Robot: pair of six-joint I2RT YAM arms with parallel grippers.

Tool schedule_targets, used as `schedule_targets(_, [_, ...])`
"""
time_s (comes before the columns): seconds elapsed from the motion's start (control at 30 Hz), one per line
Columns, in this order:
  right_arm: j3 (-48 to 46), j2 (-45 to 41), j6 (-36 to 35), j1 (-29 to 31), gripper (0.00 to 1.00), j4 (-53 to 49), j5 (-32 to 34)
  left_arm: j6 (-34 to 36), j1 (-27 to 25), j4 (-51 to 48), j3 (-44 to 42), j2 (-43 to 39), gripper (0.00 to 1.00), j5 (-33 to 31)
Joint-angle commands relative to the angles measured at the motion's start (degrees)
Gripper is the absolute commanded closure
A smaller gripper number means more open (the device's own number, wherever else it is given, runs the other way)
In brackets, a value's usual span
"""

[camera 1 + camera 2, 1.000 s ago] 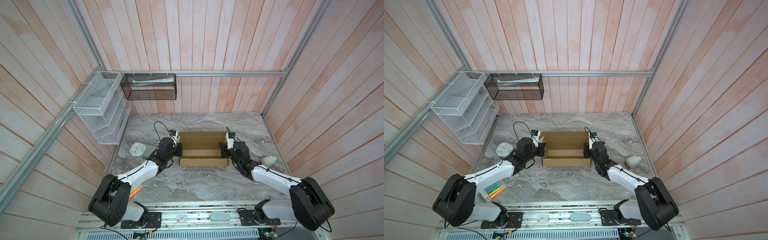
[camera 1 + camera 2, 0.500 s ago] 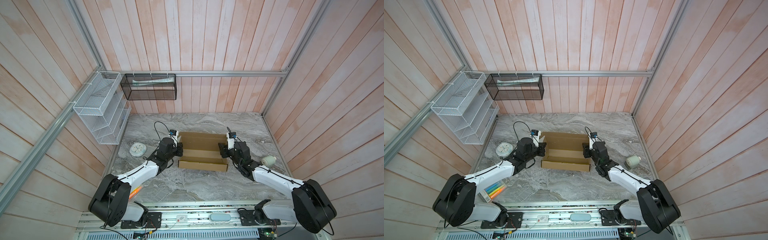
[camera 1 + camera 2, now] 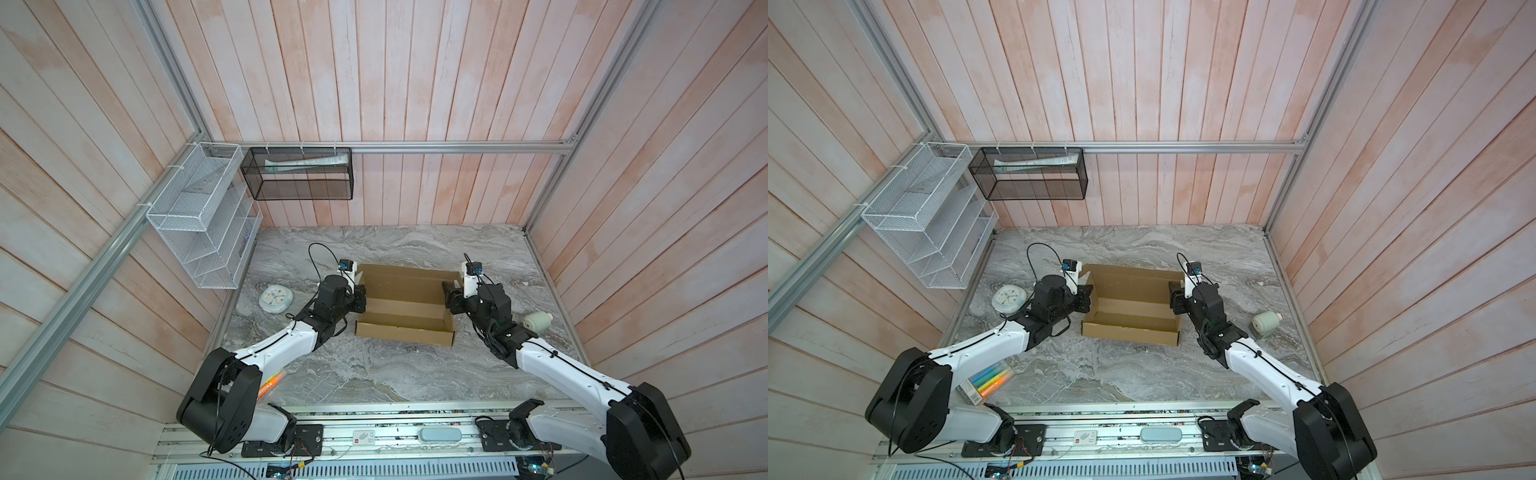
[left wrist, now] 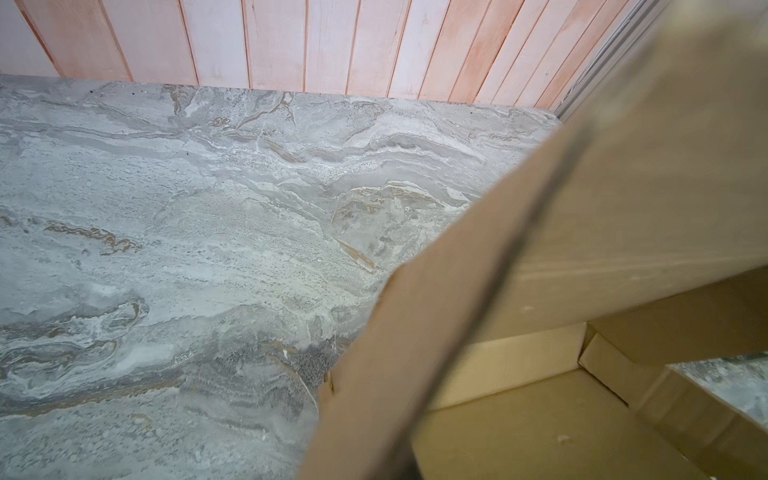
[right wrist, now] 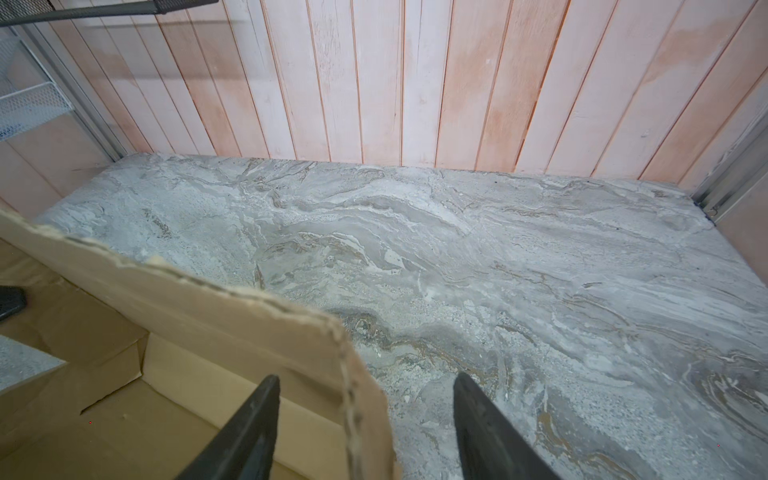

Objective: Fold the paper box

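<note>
Marble tabletop (image 3: 374, 374) under paper box (image 3: 405, 307), pink plank walls (image 3: 395, 83) around

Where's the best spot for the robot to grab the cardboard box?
Pinch the paper box by the thin upright panel at its right end, coming from the right, one finger inside, one outside. Its free edge stands clear, and the open right tool straddles it.

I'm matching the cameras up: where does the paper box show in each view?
In a top view: paper box at centre, on the marble table.
In a top view: just left of centre.
Left wrist: close up, a raised flap, table behind.
Right wrist: its wall edge inside the open right pincer.
Shared landmark: the marble table, in all four.
</note>
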Motion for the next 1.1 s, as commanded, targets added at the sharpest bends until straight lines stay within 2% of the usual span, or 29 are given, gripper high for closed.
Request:
schedule_targets(0.0, [0.9, -2.6, -2.1, 0.3, 0.33, -4.0, 1.0, 0.9, -0.2, 0.2, -0.8, -0.5, 1.0, -0.6])
schedule_targets(0.2, [3.3, -6.5, -4.2, 0.3, 0.34, -9.1, -0.9, 1.1, -0.2, 0.2, -1.0, -0.6, 1.0, -0.9])
schedule_targets(0.53, [11.7, -7.7, -10.1, 0.6, 0.35, -15.6, -0.9, 1.4, -0.2, 0.0, -1.1, -0.7, 1.0, -0.9])
schedule_targets(0.7, [19.0, -3.6, -15.4, 0.9, 0.35, -18.4, -4.5, 1.4, -0.2, 0.2, -1.0, -0.3, 1.0, -0.8])
schedule_targets(0.97, [30.5, 7.0, -23.3, 1.3, 0.34, -25.4, -14.7, 1.5, -0.4, 0.2, -0.9, 0.1, 1.0, -0.9])
schedule_targets(1.07, [33.6, 10.4, -25.5, 1.8, 0.33, -27.5, -16.2, 1.5, -0.5, 0.4, -0.8, 0.3, 1.0, -0.9])
